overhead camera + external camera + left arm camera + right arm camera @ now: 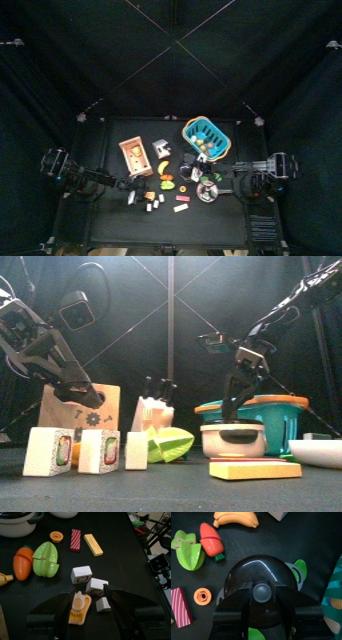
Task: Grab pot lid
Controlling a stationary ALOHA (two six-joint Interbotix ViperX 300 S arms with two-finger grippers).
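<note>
The pot lid (pixel 254 568) is a dark glossy dome with a round knob, and it fills the right wrist view. It sits on a small white pot (pixel 242 442) right of the table's middle. My right gripper (pixel 261 590) hangs straight over it, open, with one jaw close on either side of the knob. In the front view the right gripper (pixel 235 414) reaches down onto the lid (pixel 238 428). My left gripper (pixel 88 592) rests open at the left, raised above the table (pixel 76 391). A beige-orange toy piece (pixel 79 609) lies below, between its jaws.
The blue basket (pixel 267 412) stands just behind the pot, and a white bowl (pixel 318 451) to its right. A wooden box stands at the left. Toy foods lie around: a carrot (pixel 211 539), a banana (pixel 236 518), a green piece (pixel 45 558), white blocks (pixel 50 449), a yellow block (pixel 254 469).
</note>
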